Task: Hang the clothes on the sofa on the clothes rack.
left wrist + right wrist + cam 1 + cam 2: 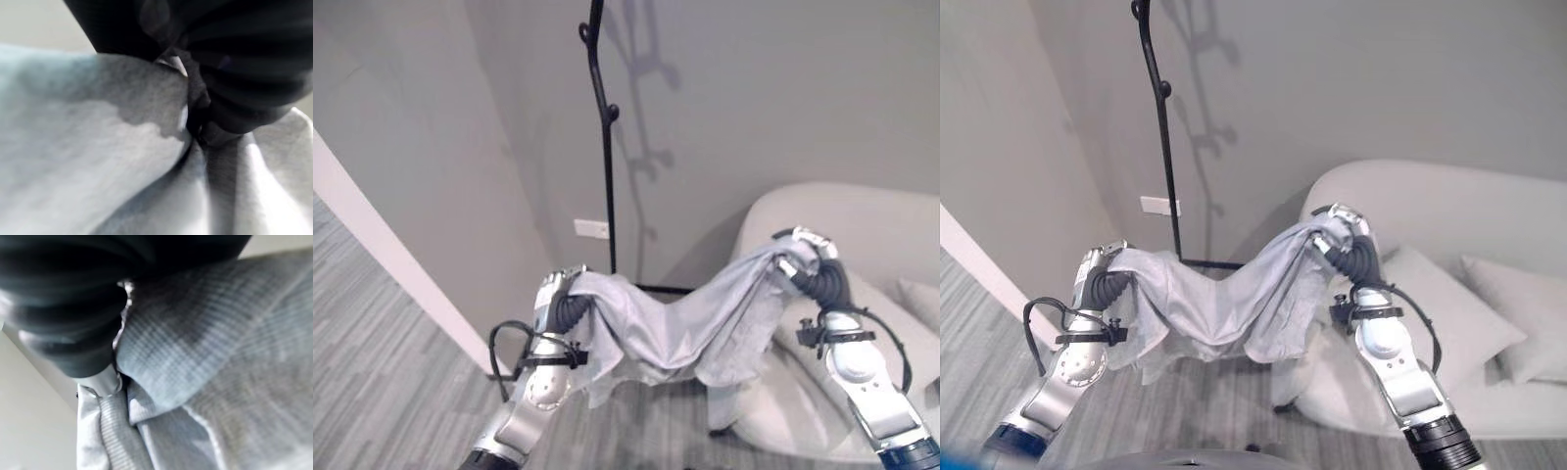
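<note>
A light grey garment hangs stretched between my two raised hands and sags in the middle. My left hand holds its left end, where the cloth bunches into the grip. My right hand holds the other end above the sofa's edge; there the ribbed cloth gathers against a silver finger. The black clothes rack, a thin pole with hooks, stands against the wall just behind the garment, between the hands. The pale sofa lies at the right.
Two light cushions rest on the sofa seat. A white socket plate sits on the grey wall beside the pole. A white wall edge runs down the left. Grey striped carpet covers the floor.
</note>
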Tool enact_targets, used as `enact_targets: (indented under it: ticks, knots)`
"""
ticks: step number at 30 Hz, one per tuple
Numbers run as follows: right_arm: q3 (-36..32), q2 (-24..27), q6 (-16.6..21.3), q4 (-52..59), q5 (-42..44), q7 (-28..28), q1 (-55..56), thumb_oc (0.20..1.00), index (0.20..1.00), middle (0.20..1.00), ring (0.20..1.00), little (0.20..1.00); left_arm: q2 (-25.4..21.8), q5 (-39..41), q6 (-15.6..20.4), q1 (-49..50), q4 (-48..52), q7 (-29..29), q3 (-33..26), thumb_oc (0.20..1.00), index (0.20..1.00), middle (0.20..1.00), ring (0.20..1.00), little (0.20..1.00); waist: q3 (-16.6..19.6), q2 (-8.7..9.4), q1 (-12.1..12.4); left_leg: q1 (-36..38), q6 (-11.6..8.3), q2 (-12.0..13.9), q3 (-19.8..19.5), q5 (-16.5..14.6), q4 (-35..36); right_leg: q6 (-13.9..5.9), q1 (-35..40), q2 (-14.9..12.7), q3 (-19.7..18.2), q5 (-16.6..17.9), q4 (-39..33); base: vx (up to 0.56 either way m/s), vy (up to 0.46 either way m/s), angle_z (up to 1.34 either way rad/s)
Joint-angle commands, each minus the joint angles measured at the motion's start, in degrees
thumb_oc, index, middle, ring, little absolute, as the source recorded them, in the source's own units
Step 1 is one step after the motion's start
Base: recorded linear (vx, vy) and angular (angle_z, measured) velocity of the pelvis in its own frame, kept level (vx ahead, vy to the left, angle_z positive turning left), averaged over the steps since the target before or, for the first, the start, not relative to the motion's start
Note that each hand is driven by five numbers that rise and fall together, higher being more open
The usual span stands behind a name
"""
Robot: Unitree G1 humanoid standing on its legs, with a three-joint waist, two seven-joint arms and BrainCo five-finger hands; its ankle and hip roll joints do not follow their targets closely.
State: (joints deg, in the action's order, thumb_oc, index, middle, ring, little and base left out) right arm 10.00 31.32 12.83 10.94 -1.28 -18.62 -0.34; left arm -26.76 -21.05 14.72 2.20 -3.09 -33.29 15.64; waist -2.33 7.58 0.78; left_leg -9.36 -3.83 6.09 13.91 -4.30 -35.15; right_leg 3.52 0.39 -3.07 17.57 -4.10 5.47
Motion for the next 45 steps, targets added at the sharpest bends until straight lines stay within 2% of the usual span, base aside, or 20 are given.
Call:
enact_targets:
  ticks: [1,3,4,5,6,11,12,15,19,22,24,27,29,30,32,33,34,37,39,45]
  knots:
    - [-2.02,1.87,3.46,0.47,2.49,-1.81,-4.29,0.200,0.200,0.200,0.200,0.200,-0.15,1.09,3.68,-3.90,2.03,-1.59,-0.43,0.200,0.200,0.200,0.200,0.200,-0.64,0.63,-0.28,2.35,-1.58,0.70,-2.84,6.24,5.71,-4.25,6.16,0.95,-0.73,3.35,-10.42,0.11,0.034,-0.44]
    - [-2.28,2.85,3.31,0.24,2.20,-1.72,-4.65,0.200,0.200,0.200,0.200,0.200,-0.19,1.12,3.67,-4.24,2.14,-1.73,-0.75,0.200,0.200,0.200,0.200,0.200,-0.83,0.75,0.11,1.16,-0.84,1.27,-2.87,4.71,7.68,-4.49,6.84,0.55,-1.30,2.75,-10.18,0.16,0.135,-0.21]
    - [-2.91,3.71,3.63,-0.10,1.64,-2.11,-5.44,0.200,0.200,0.200,0.200,0.200,-0.77,-0.17,3.16,-5.58,2.10,-2.86,-1.00,0.200,0.200,0.200,0.200,0.200,-0.21,0.77,0.66,1.87,0.52,0.55,-4.34,2.29,19.55,-5.33,6.85,0.07,-2.45,1.75,-9.66,0.20,0.185,-0.02]
    - [-2.92,3.73,3.65,-0.11,1.64,-2.11,-5.44,0.200,0.200,0.200,0.200,0.200,-0.73,-0.20,3.16,-5.60,2.07,-2.90,-0.97,0.200,0.200,0.200,0.200,0.200,-0.22,0.88,0.67,2.25,0.55,0.35,-4.25,2.64,20.26,-5.36,6.86,-0.09,-2.46,1.68,-9.57,0.29,0.263,-0.15]
    - [-3.67,4.20,3.79,-0.52,0.91,-2.91,-6.30,0.200,0.200,0.200,0.200,0.200,-1.19,-1.01,2.78,-6.72,1.87,-3.75,-1.58,0.200,0.200,0.200,0.200,0.200,0.09,0.28,1.24,0.35,-0.40,0.76,-6.42,6.88,26.68,-5.54,7.47,0.25,-3.03,0.60,-9.07,0.13,0.101,-0.31]
    - [-3.68,4.27,3.80,-1.70,0.12,-4.30,-8.55,0.200,0.200,0.200,0.200,0.200,-2.03,-2.02,2.14,-9.07,1.63,-5.73,-2.90,0.200,0.200,0.200,0.200,0.200,-0.62,-0.59,2.34,-1.83,-2.57,3.10,-8.08,13.71,36.25,-5.47,9.39,0.60,-4.22,-2.31,-6.34,0.21,0.143,-0.22]
    - [-3.63,4.15,3.86,-1.91,0.00,-4.47,-8.90,0.200,0.200,0.200,0.200,0.200,-2.22,-2.54,2.03,-9.31,1.61,-6.15,-3.14,0.200,0.200,0.200,0.200,0.200,-0.46,-0.75,2.56,-2.04,-3.15,4.60,-7.03,15.09,36.67,-5.96,10.53,0.26,-4.40,-3.08,-5.47,0.23,0.177,-0.22]
    - [-4.16,3.93,3.80,-0.80,-1.27,-4.07,-7.41,0.200,0.200,0.200,0.200,0.200,-2.40,-4.04,1.54,-8.55,1.28,-6.11,-3.27,0.200,0.200,0.200,0.200,0.200,1.16,-1.41,2.84,0.15,-2.69,5.08,-6.00,14.96,37.35,-6.98,11.95,-0.15,-4.94,-4.14,-4.96,0.26,0.187,-0.26]
    - [-6.55,3.33,3.96,1.23,-3.22,-4.20,-5.67,0.200,0.200,0.200,0.200,0.200,-4.70,-6.29,1.21,-8.61,1.59,-6.91,-4.43,0.200,0.200,0.200,0.200,0.200,2.98,-0.29,2.72,0.30,-1.18,3.01,-4.37,12.60,33.31,-8.33,13.05,-3.30,-5.12,-3.76,-3.74,0.28,0.235,-0.22]
    - [-10.12,3.73,3.26,3.60,-9.10,-5.99,-4.94,0.200,0.200,0.200,0.200,0.200,-9.15,-9.54,-0.72,-9.52,3.69,-10.44,-10.98,0.200,0.200,0.200,0.200,0.200,4.09,0.37,2.49,2.15,1.15,-0.34,-2.76,9.22,32.41,-10.31,11.87,-6.79,-5.61,-2.30,0.53,0.23,0.292,0.00]
    - [-10.98,3.76,2.64,3.93,-11.46,-7.11,-5.45,0.200,0.200,0.200,0.200,0.200,-10.31,-10.75,-1.65,-10.01,4.18,-12.08,-13.45,0.200,0.200,0.200,0.200,0.200,4.38,0.16,2.38,3.00,2.13,-1.39,-2.05,8.54,32.85,-11.02,10.70,-7.83,-5.79,-1.23,2.61,0.12,0.226,-0.02]
    - [-14.72,3.11,2.94,7.97,-15.97,-10.17,-6.54,0.200,0.200,0.200,0.200,0.200,-14.29,-15.45,-4.97,-11.56,7.04,-18.02,-20.92,0.200,0.200,0.200,0.200,0.200,3.57,-0.96,2.02,7.02,5.07,-4.26,-0.71,6.53,34.57,-12.09,5.80,-11.47,-5.85,5.05,15.28,0.11,0.258,-0.15]
    - [-17.15,2.58,3.66,8.79,-18.76,-13.44,-7.12,0.200,0.200,0.200,0.200,0.200,-15.95,-18.33,-6.23,-12.80,8.64,-21.07,-24.62,0.200,0.200,0.200,0.200,0.200,3.73,-2.62,1.66,11.41,5.72,-4.97,-0.38,4.64,37.01,-12.76,2.41,-14.42,-2.12,6.87,22.44,0.20,0.264,-0.17]
    - [-17.73,2.18,3.86,9.84,-19.16,-14.13,-7.27,0.200,0.200,0.200,0.200,0.200,-16.12,-19.09,-6.87,-12.86,9.21,-21.98,-26.08,0.200,0.200,0.200,0.200,0.200,3.48,-2.98,1.24,12.90,5.68,-5.24,-0.15,4.26,38.63,-12.74,1.17,-15.32,-0.22,5.83,22.66,0.18,0.166,-0.17]
    - [-18.55,1.75,3.86,10.72,-19.13,-14.59,-7.35,0.200,0.200,0.200,0.200,0.200,-15.80,-19.37,-7.01,-12.64,10.12,-22.28,-27.53,0.200,0.200,0.200,0.200,0.200,3.18,-3.45,0.54,13.35,5.36,-4.97,0.12,5.09,39.67,-11.51,-0.42,-14.23,1.30,4.56,20.19,0.03,0.002,-0.10]
    - [-19.75,2.01,3.82,11.16,-19.40,-15.13,-7.30,0.200,0.200,0.200,0.200,0.200,-15.56,-19.38,-6.62,-12.44,11.62,-22.38,-28.79,0.200,0.200,0.200,0.200,0.200,3.11,-3.97,-0.22,13.39,4.72,-4.65,-0.89,4.96,39.79,-10.77,-1.93,-11.50,0.51,3.00,15.42,0.04,-0.136,0.08]
    - [-20.86,3.22,3.89,10.89,-20.98,-17.70,-8.23,0.200,0.200,0.200,0.200,0.200,-17.79,-22.36,-7.52,-11.97,12.06,-23.12,-30.02,0.200,0.200,0.200,0.200,0.200,2.82,-3.75,-0.31,13.34,3.99,-4.68,-1.73,4.75,39.35,-11.27,-1.71,-9.58,-0.36,3.13,5.46,0.06,-0.140,0.03]
    - [-21.64,2.60,3.40,12.17,-20.99,-17.40,-6.95,0.200,0.200,0.200,0.200,0.200,-16.69,-22.23,-7.13,-11.38,12.69,-23.31,-31.26,0.200,0.200,0.200,0.200,0.200,3.41,-2.78,-0.61,13.07,3.56,-4.49,-1.69,4.22,38.44,-10.95,1.96,-7.46,-1.56,2.91,-2.01,0.06,-0.109,0.29]
    - [-23.20,4.26,3.27,11.44,-21.06,-17.34,-6.91,0.200,0.200,0.200,0.200,0.200,-15.66,-21.61,-6.63,-9.42,12.93,-24.06,-33.42,0.200,0.200,0.200,0.200,0.200,6.10,-2.53,0.31,13.34,2.40,-3.54,-0.86,4.60,39.43,-11.34,4.54,-5.48,-2.36,4.45,-8.55,0.10,-0.095,0.34]
    - [-21.62,10.60,2.50,3.62,-19.25,-17.62,-11.89,0.200,0.200,0.200,0.200,0.200,-18.70,-18.80,-6.39,-14.05,6.91,-22.91,-30.36,0.200,0.200,0.200,0.200,0.200,7.50,-2.27,0.76,13.00,1.37,-2.53,-1.24,5.28,39.62,-10.85,5.91,-4.18,-2.07,4.41,-10.47,0.04,-0.058,-0.09]
